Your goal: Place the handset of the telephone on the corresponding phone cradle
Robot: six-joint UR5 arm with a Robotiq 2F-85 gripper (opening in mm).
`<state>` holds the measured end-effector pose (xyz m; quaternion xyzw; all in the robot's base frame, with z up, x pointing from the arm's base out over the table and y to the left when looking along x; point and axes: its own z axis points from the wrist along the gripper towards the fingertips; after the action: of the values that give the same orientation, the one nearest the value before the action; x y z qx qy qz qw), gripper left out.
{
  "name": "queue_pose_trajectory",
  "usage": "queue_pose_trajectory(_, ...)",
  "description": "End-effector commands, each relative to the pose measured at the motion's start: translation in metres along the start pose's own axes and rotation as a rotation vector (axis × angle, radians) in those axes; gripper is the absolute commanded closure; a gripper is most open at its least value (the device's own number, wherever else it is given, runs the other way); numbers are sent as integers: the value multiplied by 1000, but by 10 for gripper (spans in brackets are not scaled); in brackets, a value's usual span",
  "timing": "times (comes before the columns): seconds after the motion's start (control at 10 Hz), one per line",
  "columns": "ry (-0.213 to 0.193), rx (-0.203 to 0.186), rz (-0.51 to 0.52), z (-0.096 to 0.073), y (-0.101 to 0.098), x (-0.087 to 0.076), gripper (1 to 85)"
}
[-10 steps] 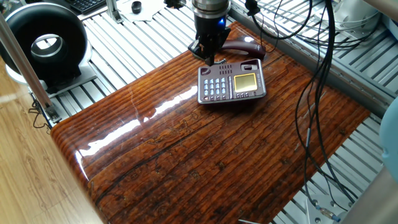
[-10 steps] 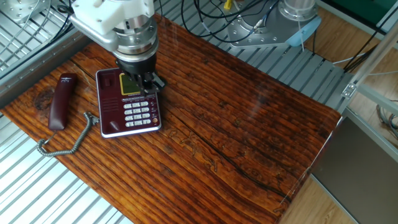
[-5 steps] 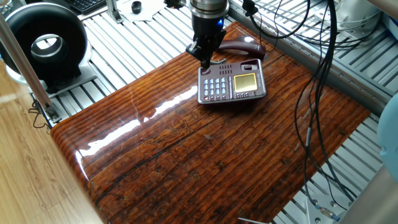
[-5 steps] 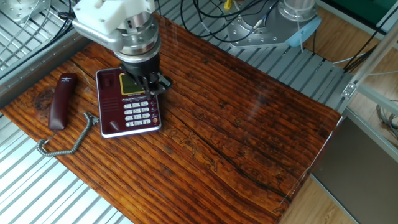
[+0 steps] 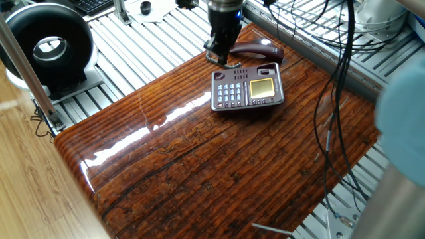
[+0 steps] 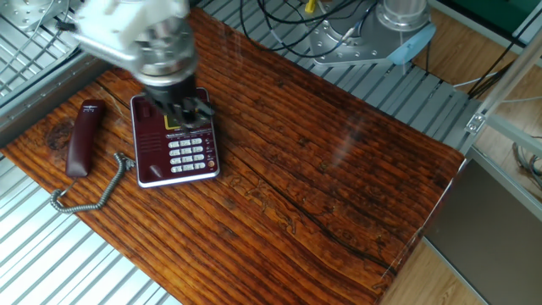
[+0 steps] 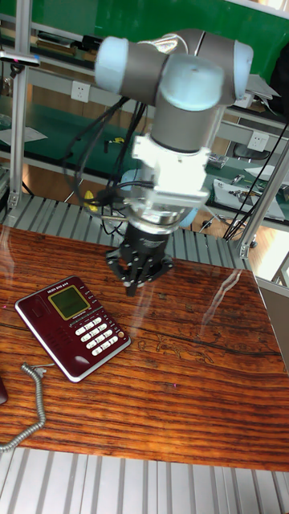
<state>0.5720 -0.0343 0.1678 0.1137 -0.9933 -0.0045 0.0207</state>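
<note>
The handset (image 6: 80,138) lies flat on the tabletop (image 6: 322,178), just beside the phone (image 6: 174,140) on its cradle side and close to the tabletop's edge, its cord (image 6: 89,196) trailing off that edge. The hand (image 7: 133,277) hovers above the phone holding nothing; its fingers are closed. To grasp well, I would centre over the handset's middle, turn the fingers across its narrow width, descend squarely, and keep clear of the cord and the phone.
</note>
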Motion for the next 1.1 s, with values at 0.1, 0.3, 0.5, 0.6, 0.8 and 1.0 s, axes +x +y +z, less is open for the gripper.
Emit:
queue_pose_trajectory(0.1,84,27,-61,1,-71,-4,843)
queue_pose_trajectory(0.3,31,-7,-157,28,-93,-19,843)
queue_pose_trajectory(0.5,24,39,-266,36,-141,-25,843)
queue_pose_trajectory(0.6,22,36,-298,39,-154,-29,843)
queue_pose_trajectory(0.8,7,-21,-338,41,-145,-33,803)
queue_pose_trajectory(1.0,61,23,-168,40,-157,-21,757)
